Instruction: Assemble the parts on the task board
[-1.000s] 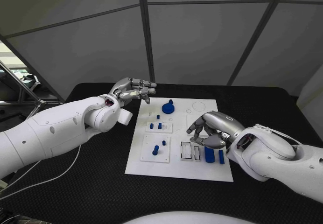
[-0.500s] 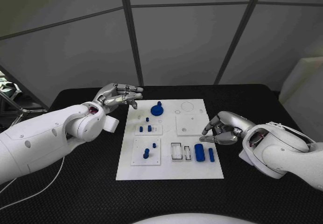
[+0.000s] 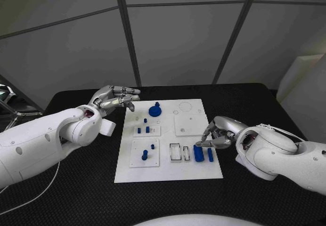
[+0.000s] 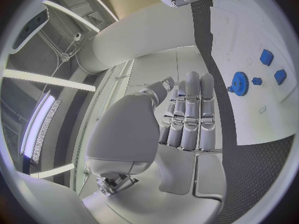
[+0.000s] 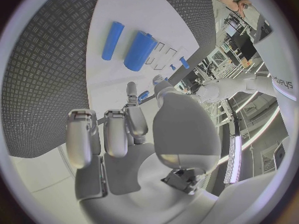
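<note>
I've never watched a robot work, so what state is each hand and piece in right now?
left hand: raised beside the task board, holding nothing
right hand: fingers curled, empty, near the thick cylinder
thick cylinder: lying flat
thin cylinder: lying flat
gear: on the board

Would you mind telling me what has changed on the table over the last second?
The right hand drew back from over the white board to its right edge, and now sits beside the thick blue cylinder with its fingers curled and holding nothing. The camera also shifted. The left hand stays raised at the board's far left corner, near the blue gear, and the blue parts lie where they were.
</note>
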Motion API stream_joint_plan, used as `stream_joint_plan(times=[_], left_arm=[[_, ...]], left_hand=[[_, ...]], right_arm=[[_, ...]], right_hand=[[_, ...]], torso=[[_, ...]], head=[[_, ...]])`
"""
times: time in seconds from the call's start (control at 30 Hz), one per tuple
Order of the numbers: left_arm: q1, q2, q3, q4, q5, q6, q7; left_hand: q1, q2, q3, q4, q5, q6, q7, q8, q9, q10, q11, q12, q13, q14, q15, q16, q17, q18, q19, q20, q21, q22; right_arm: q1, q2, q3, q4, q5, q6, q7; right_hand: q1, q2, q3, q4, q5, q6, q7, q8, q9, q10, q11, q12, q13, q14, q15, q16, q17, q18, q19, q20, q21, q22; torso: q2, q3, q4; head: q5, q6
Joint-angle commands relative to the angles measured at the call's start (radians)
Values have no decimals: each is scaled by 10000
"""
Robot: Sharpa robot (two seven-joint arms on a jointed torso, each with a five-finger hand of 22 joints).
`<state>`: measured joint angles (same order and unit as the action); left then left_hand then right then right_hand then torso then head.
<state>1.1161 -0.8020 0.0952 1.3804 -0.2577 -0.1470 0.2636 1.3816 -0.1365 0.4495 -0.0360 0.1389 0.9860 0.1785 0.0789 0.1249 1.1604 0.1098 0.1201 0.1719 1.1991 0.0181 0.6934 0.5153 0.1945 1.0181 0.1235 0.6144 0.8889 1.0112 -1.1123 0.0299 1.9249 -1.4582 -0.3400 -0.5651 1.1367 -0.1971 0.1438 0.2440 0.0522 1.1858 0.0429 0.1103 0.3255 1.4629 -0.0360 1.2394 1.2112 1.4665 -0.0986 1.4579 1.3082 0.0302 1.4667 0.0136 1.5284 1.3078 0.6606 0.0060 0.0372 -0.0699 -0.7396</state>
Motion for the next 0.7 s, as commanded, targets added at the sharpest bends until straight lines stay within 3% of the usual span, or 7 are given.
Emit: stream_joint_plan(times=[0.03,0.2,0.7], left_arm=[[11,-12,6,34,44,77,38],[10,-30,6,47,44,86,35],[8,-74,5,60,44,89,30]], left_hand=[[5,79,3,-34,20,-13,47,-54,9,-75,0,-31,10,-22,75,-53,-9,-129,-21,42,-52,-9],[-8,80,-4,-27,18,-10,47,-54,10,-76,1,-29,13,-19,77,-56,-10,-130,-20,44,-56,-11],[-8,80,-4,-27,18,-10,47,-54,10,-76,1,-29,13,-19,77,-56,-10,-130,-20,44,-56,-11]], right_arm=[[-111,93,-11,11,-771,322,-744],[-242,268,-13,-47,-986,510,-960],[-521,618,-13,-216,-1427,995,-1384]], right_hand=[[109,-58,-293,211,55,-42,-31,13,170,-59,4,34,48,594,-35,53,296,-153,795,-50,30,1983],[151,-50,-568,454,60,-1,-55,26,371,-64,-17,20,94,595,-48,57,313,-155,798,-57,35,1994],[-54,-6,-990,496,75,18,-78,13,620,-87,-35,-56,99,591,-64,50,317,-160,804,-71,47,2018]], torso=[[2,-4,-6],[-3,0,5],[13,1,-5]], head=[[11,22],[17,33],[69,-14]])
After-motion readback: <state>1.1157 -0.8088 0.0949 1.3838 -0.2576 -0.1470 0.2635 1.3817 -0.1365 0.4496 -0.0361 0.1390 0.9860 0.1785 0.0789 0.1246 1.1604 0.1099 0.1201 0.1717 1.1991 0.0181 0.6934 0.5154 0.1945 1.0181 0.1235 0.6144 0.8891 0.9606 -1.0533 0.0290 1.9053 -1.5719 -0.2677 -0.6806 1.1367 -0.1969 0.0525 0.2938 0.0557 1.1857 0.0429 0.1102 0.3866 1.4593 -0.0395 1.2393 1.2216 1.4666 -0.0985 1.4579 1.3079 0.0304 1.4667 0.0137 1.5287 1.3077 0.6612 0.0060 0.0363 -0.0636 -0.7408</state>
